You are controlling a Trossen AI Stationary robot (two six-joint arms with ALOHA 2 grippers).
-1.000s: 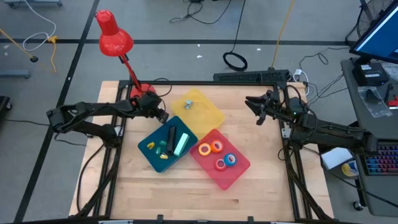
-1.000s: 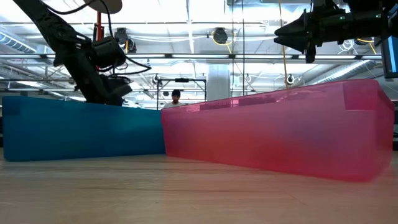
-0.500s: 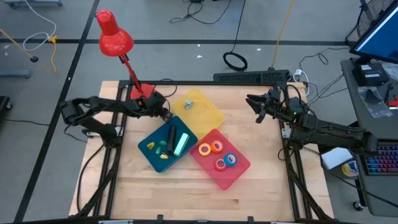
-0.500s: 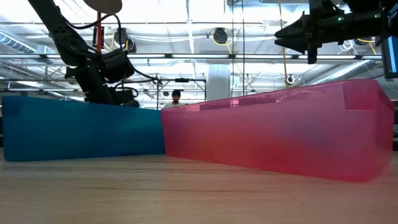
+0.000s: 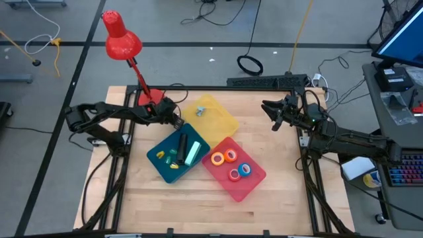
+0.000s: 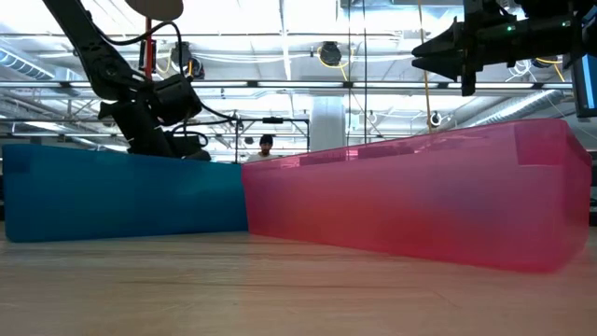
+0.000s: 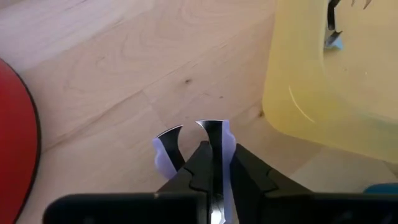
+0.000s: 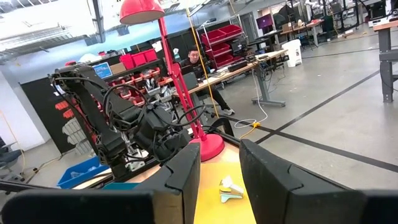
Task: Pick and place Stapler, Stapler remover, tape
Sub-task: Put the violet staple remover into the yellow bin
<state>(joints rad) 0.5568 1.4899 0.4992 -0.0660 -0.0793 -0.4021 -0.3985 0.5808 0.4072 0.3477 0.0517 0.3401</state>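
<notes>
My left gripper (image 7: 214, 160) is low over the wooden table, between the red lamp's base (image 7: 15, 137) and the yellow tray (image 7: 323, 93). It is shut on a lavender stapler remover (image 7: 210, 132). A second stapler remover (image 5: 201, 110) lies in the yellow tray (image 5: 211, 116). Staplers (image 5: 182, 149) lie in the blue tray (image 5: 158, 165). Tape rolls (image 5: 225, 157) lie in the pink tray (image 5: 254, 180). My right gripper (image 8: 219, 168) hangs open, high over the table's far right (image 5: 271, 110), with nothing between its fingers. My left gripper pinches the stapler remover's lavender handles (image 7: 229, 148) between its two fingers, slanting down from the table's left. The metal claws (image 7: 169, 133) stick out past the fingertips toward the table. Whether the remover rests on the wood, I cannot tell.
The red desk lamp (image 5: 121, 41) stands at the far left corner, close to my left arm. The three trays fill the table's middle, touching one another. Bare wood lies along the near edge (image 5: 198, 211) and on the right (image 5: 277, 152). A person sits in the room behind (image 6: 266, 145).
My left gripper has sunk toward the table beside the yellow tray's left edge and edged a little toward that tray; over the last half second it has barely moved.
</notes>
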